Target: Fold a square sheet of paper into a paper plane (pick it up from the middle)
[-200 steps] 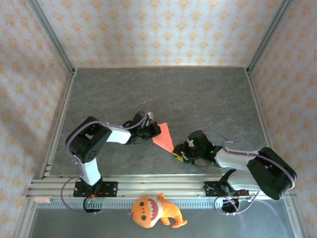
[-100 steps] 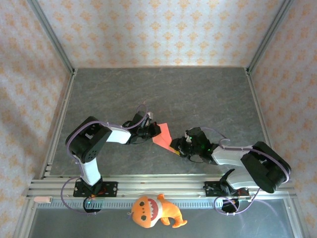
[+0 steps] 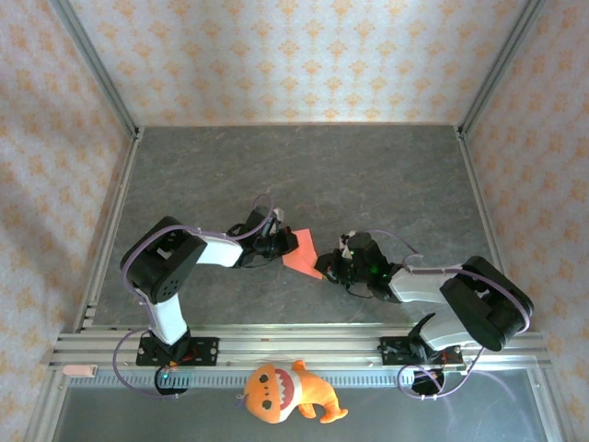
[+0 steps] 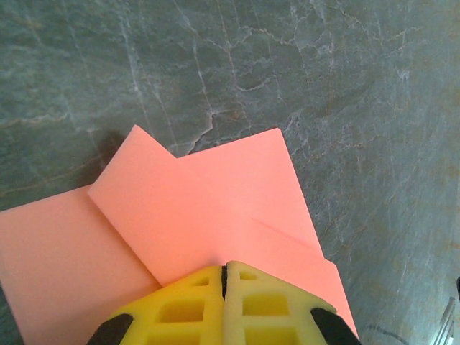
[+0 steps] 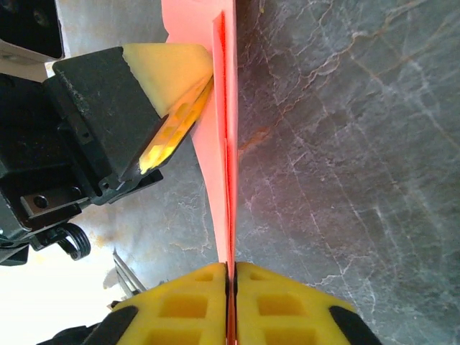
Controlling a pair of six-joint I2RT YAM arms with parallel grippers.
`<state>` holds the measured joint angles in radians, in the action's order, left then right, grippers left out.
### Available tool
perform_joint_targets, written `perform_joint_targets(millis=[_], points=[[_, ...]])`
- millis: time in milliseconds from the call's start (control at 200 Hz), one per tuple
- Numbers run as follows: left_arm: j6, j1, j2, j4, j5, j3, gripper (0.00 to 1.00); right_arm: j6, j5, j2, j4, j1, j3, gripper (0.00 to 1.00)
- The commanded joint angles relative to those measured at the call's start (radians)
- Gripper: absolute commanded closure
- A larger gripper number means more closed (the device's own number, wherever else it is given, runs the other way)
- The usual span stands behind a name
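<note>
Pink paper (image 3: 302,250), half folded, is near the front of the surface (image 3: 368,175), with the left hand (image 4: 224,277) and the right hand (image 5: 228,277) both clenched on it. Next, the middle fold likely needs pressing sharp.

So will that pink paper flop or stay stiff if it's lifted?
Probably light and floppy: the pink paper looks very thin edge-on at the right claw. Its folded layers likely add some stiffness along the creases.

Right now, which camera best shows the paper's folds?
The left wrist view: the paper shows face-on, flaps and creases plain. The right wrist view catches it edge-on; the top view shows a small pink wedge.
</note>
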<state>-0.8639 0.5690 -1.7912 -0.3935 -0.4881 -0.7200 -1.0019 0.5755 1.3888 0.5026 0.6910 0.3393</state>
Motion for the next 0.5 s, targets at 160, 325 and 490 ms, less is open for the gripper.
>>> perform_joint_targets(millis=[160, 325, 490], points=[[0.062, -0.012, 0.160, 0.220, 0.032, -0.109, 0.80, 0.203, -0.207, -0.234, -0.149, 0.002, -0.002, 0.98], [0.049, -0.020, 0.324, 0.255, 0.129, -0.082, 0.68, 0.442, -0.550, -0.357, -0.526, 0.023, 0.103, 1.00], [0.018, -0.095, 0.497, 0.254, 0.163, 0.004, 0.61, 0.565, -0.777, -0.351, -0.736, 0.088, 0.224, 1.00]])
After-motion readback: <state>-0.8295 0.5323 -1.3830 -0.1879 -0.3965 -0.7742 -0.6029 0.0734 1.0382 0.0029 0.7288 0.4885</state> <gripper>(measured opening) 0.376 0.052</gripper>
